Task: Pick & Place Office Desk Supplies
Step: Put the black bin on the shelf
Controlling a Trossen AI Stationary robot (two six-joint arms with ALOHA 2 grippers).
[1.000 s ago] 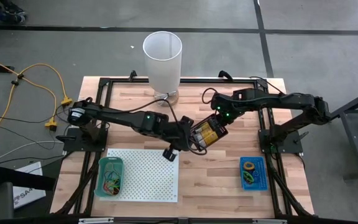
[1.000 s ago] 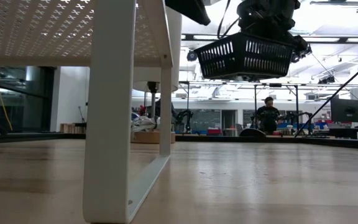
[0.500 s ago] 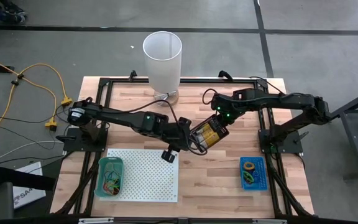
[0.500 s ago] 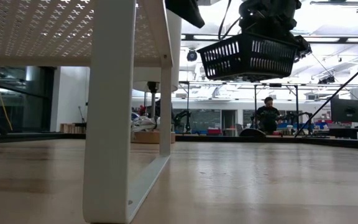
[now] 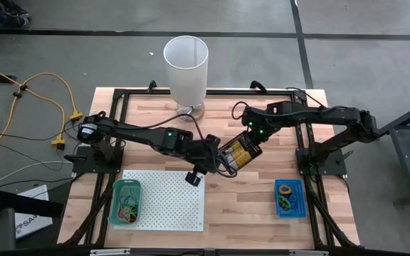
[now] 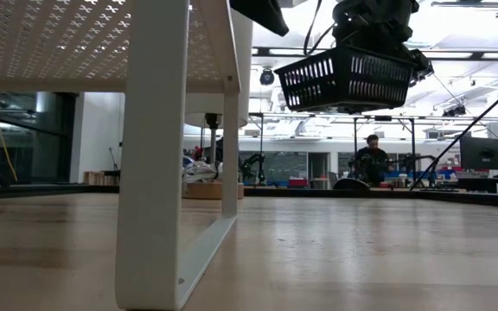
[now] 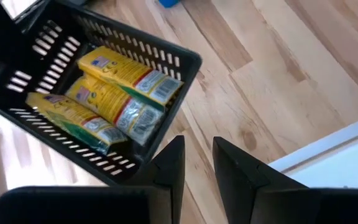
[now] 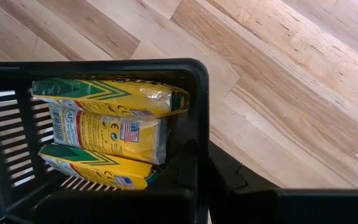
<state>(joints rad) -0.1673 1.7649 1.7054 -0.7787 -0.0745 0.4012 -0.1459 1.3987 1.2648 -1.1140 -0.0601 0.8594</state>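
Note:
A black slotted basket [image 5: 237, 151] hangs in the air over the middle of the table. It holds three yellow-orange packets [image 7: 114, 99]. In the low view the basket [image 6: 344, 78] floats high above the tabletop, slightly tilted. My right gripper [image 8: 205, 155] is shut on the basket's wall at its far right end [image 5: 250, 140]. My left gripper [image 7: 199, 146] stands at the basket's near left end [image 5: 216, 162]. It is open a little, and bare wood shows between its fingers. My right gripper pinches the basket's short end wall at its rim [image 8: 201, 118], one finger inside the basket and one outside. The fingers come from above, pointing steeply down. The basket hangs clear of the table, slightly tilted. My left gripper has one finger [image 7: 169, 165] along the outside of the basket's wall; I cannot tell whether it touches.
A tall white cylinder [image 5: 186, 67] stands at the far edge. A white perforated board [image 5: 164, 199] on legs lies near left, with a teal tray [image 5: 127, 201] of coloured loops on it. A blue tray [image 5: 289, 197] with rings sits near right. Bare wood lies under the basket.
The basket has tipped a little in the hold: in the low view one end has sunk slightly. Both arms have stayed in place.

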